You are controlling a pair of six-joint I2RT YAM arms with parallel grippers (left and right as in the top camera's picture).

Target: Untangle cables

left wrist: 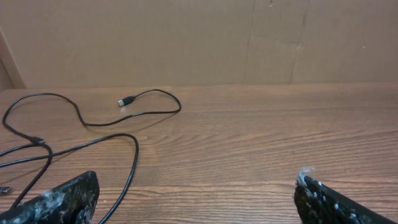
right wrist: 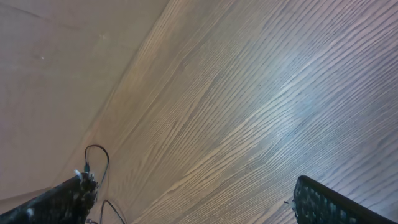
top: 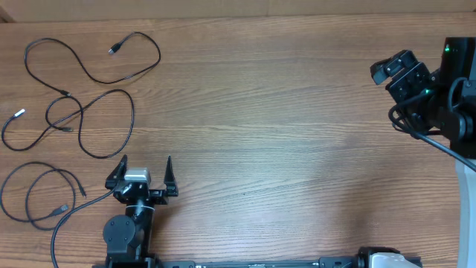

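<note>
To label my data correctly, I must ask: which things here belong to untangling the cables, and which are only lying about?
Belong to the job: far cable, middle cable, near cable.
Only there: table, cardboard wall, arm cord.

You look at a wooden tabletop (top: 297, 134) with brown, wavy grain. Behind its far edge stands a plain cardboard wall (left wrist: 186, 37) with one vertical crease. The light is soft and gives a pale sheen on the wood.
</note>
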